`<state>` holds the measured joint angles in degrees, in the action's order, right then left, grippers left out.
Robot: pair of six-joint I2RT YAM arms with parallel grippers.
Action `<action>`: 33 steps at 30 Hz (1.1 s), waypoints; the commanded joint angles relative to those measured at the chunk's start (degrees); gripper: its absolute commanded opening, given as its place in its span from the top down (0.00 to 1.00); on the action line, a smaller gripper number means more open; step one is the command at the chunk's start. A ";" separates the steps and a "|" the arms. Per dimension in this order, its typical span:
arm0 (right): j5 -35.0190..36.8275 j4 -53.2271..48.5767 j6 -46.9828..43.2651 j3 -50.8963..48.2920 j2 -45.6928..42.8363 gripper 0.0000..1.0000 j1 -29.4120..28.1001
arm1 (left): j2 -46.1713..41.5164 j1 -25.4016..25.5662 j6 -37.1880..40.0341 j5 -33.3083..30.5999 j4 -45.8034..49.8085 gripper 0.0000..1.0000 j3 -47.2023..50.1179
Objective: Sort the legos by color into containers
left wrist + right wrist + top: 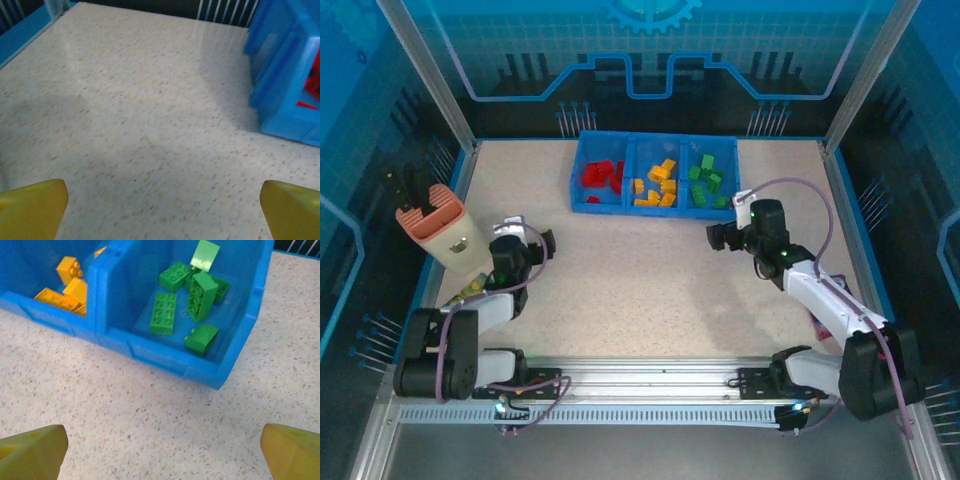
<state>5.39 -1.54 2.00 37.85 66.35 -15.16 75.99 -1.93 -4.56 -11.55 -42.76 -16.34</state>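
A blue tray point(629, 207) with three compartments stands at the back of the table. Red legos point(603, 177) lie in its left compartment, orange legos point(658, 184) in the middle one, green legos point(707, 180) in the right one. In the right wrist view the green legos point(192, 295) and orange legos point(67, 285) lie in the tray point(170, 357) just ahead of my right gripper point(162, 450), which is open and empty. My left gripper point(162, 212) is open over bare table, with the tray's corner point(285, 110) to its right. From above, the left gripper point(548, 244) and right gripper point(717, 236) flank the table's middle.
A beige-and-pink utensil holder point(442, 230) stands at the left edge beside the left arm. Something pink point(820, 322) shows under the right arm. Blue walls and a metal frame surround the speckled table point(640, 290).
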 commanded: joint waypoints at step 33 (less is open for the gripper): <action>-4.07 52.38 -2.79 -14.82 22.05 0.00 11.98 | 13.51 4.13 4.41 -0.27 -16.32 0.01 -2.66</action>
<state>0.43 52.01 -1.93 19.57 88.12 -4.36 89.47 1.78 -1.13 -12.97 -56.66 -19.66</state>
